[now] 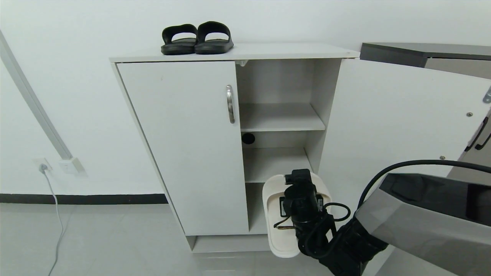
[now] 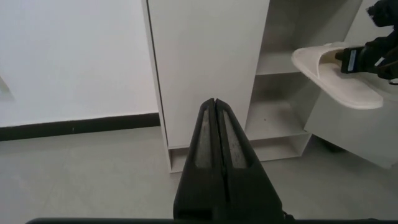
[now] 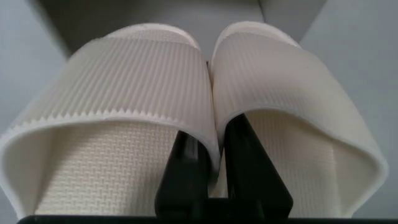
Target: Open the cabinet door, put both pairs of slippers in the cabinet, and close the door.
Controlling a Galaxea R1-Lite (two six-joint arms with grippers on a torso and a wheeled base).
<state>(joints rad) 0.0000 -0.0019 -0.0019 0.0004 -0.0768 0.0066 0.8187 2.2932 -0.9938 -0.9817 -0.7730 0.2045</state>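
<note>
A pair of white slippers [image 1: 282, 214] hangs in the air before the open right half of the white cabinet [image 1: 176, 145], level with its lower shelves. My right gripper [image 1: 297, 180] is shut on the pair, one finger inside each slipper with the two touching inner straps [image 3: 211, 118] pinched between them. The white slippers [image 2: 336, 74] and that gripper also show far off in the left wrist view. A pair of black slippers [image 1: 197, 38] stands on the cabinet top at the left. My left gripper [image 2: 214, 109] is shut on nothing, low over the floor and facing the shut left door [image 2: 205, 56].
The right door [image 1: 395, 122] stands swung wide open to the right. Three bare shelves [image 1: 278, 117] show inside. The left door has a metal handle [image 1: 229, 104]. A dark grey unit [image 1: 425, 55] stands behind the open door. A wall socket with a cable [image 1: 50, 180] sits low at the left.
</note>
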